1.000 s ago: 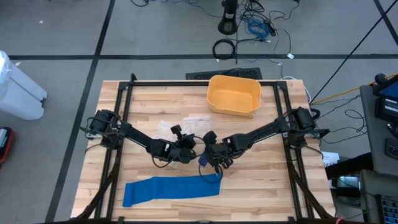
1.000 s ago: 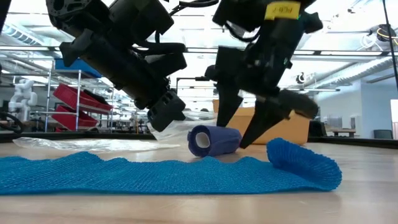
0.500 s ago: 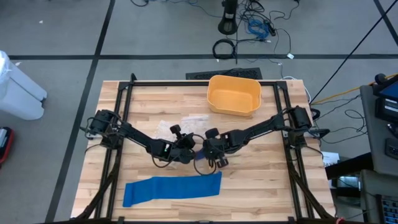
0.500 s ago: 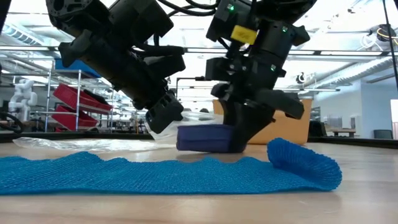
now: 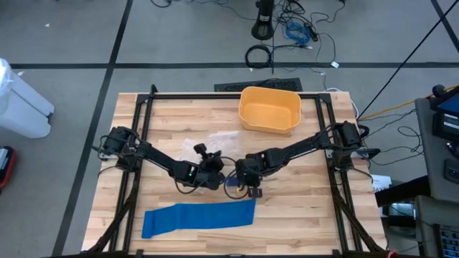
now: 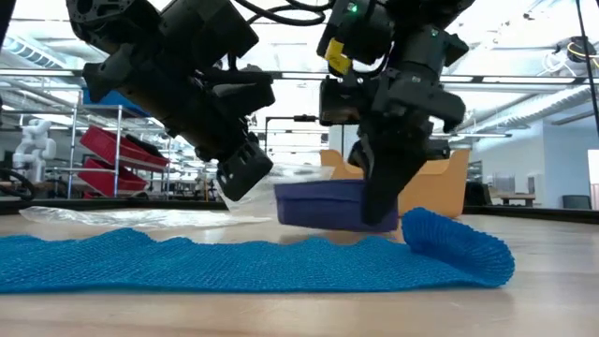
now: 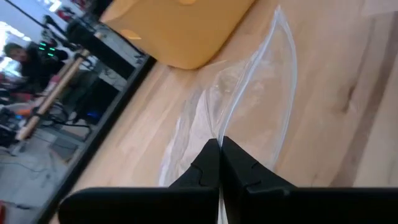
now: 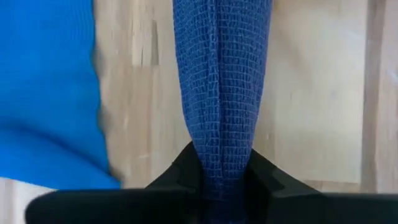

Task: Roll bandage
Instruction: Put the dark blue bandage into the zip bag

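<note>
Compared with a second ago, the right gripper (image 6: pixel 379 201) is no longer spread beside the dark blue bandage roll (image 6: pixel 328 204): its fingers are now pinched on the roll, which is squeezed flat between them, as is seen plainly in the right wrist view (image 8: pixel 222 93). In the earlier low view the roll was lying with its open end toward the camera and the fingers were set wide at either side; now the roll is seen sideways at the centre of the frame, raised just above the light blue bandage strip (image 6: pixel 234 262). In the high view the right gripper (image 5: pixel 244 183) is found a little lower in the frame than before, just above the right end of the strip (image 5: pixel 199 217), which is spread along the lower centre of the wooden table (image 5: pixel 179 115) and is unchanged.

The left gripper (image 5: pixel 214 179) is kept in the same place, just left of the right one; its fingers (image 7: pixel 214 165) are pressed together, with a clear plastic wrapper (image 7: pixel 249 99) held between them. The yellow bin (image 5: pixel 270 110) remains at the upper centre of the table.

In the high view the roll is almost wholly covered by the right gripper. The roll is not touching the strip. In the right wrist view both ends of the roll are cut off.
</note>
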Tool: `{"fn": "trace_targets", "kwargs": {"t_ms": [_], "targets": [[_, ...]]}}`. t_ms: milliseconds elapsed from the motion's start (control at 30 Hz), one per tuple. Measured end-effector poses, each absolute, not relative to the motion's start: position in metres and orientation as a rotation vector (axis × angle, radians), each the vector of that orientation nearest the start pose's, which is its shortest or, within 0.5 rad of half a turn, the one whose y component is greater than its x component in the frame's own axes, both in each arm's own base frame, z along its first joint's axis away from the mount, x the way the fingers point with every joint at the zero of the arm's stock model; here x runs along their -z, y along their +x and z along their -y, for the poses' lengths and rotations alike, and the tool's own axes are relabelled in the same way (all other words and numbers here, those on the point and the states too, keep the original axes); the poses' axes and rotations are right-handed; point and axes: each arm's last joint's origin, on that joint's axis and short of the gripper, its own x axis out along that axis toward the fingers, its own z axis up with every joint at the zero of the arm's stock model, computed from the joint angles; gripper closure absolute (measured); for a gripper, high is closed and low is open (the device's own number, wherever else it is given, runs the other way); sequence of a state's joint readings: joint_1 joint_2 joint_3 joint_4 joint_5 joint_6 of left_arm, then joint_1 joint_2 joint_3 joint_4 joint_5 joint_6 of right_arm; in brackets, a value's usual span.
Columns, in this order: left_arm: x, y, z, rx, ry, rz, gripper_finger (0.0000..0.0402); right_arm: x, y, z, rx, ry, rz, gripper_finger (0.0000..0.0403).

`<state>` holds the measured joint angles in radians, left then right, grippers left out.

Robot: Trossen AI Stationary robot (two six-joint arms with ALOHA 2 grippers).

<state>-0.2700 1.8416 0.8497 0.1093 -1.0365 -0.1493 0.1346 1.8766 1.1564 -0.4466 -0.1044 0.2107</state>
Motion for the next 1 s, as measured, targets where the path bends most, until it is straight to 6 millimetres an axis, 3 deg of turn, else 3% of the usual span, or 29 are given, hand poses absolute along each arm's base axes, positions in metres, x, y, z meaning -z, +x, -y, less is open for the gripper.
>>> {"fn": "trace_targets", "kwargs": {"t_ms": [167,433,700,1000], "targets": [[-0.124,0.319,0.071,-0.797,0.482,-0.639,0.0402,-0.164,0.362,-0.040,0.001,0.290,-1.106,0.0352],[-0.124,0.315,0.077,-0.829,0.533,-0.633,0.0402,-0.162,0.363,-0.022,0.119,0.482,-1.085,0.0353],[-0.122,0.314,0.076,-0.828,0.512,-0.639,0.0402,-0.154,0.360,-0.007,0.105,0.639,-1.086,0.0353],[-0.121,0.316,0.073,-0.802,0.462,-0.648,0.0402,-0.162,0.365,0.016,0.113,0.765,-0.996,0.0353]]}}
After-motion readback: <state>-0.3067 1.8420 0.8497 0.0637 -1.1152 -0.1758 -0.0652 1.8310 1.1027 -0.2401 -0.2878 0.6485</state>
